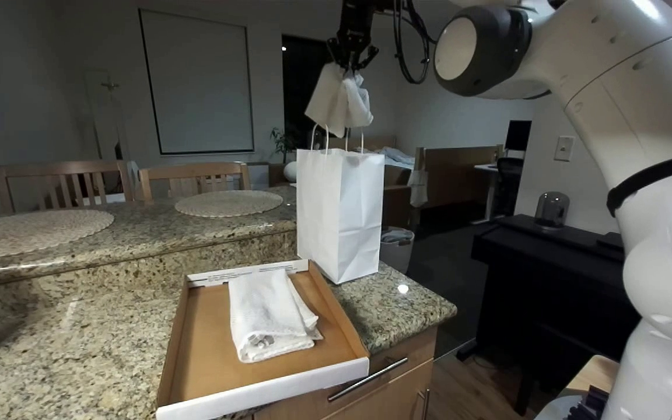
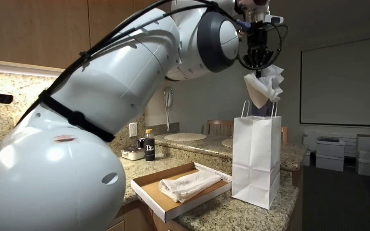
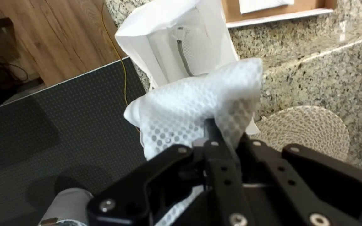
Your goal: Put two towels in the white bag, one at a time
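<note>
My gripper [image 1: 350, 71] is shut on a white towel [image 1: 339, 102] and holds it above the white bag [image 1: 342, 216]. The towel hangs bunched, its lower corner near the tops of the bag's handles, in both exterior views [image 2: 263, 85]. The bag [image 2: 255, 160] stands upright on the counter with its mouth open. In the wrist view the held towel [image 3: 184, 103] covers part of the bag's mouth; the near inside wall of the bag [image 3: 206, 40] shows. A second white towel [image 1: 272, 315] lies folded in the cardboard tray [image 1: 207, 326], also seen in an exterior view [image 2: 189, 184].
The tray's rim stands close beside the bag. A raised granite ledge [image 1: 137, 251] with round woven mats [image 1: 229, 203] runs behind them. The counter's edge drops off just beyond the bag. A dark bottle [image 2: 149, 149] and a lunch box [image 2: 132, 153] stand farther back.
</note>
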Controlling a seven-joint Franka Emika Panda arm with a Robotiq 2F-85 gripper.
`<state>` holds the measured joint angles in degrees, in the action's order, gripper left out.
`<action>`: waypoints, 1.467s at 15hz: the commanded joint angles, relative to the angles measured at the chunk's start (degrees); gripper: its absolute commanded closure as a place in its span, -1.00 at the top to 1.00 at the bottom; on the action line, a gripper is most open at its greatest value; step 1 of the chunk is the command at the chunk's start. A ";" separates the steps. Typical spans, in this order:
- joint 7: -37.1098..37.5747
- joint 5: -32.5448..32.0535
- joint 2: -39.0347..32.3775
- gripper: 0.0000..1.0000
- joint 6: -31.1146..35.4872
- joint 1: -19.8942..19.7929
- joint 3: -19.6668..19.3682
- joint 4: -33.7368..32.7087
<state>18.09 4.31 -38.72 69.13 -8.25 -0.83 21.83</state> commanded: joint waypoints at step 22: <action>-2.76 -4.28 -6.37 0.86 3.19 7.45 -0.93 -0.60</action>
<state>14.68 -0.12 -46.11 71.11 -0.69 -1.64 20.62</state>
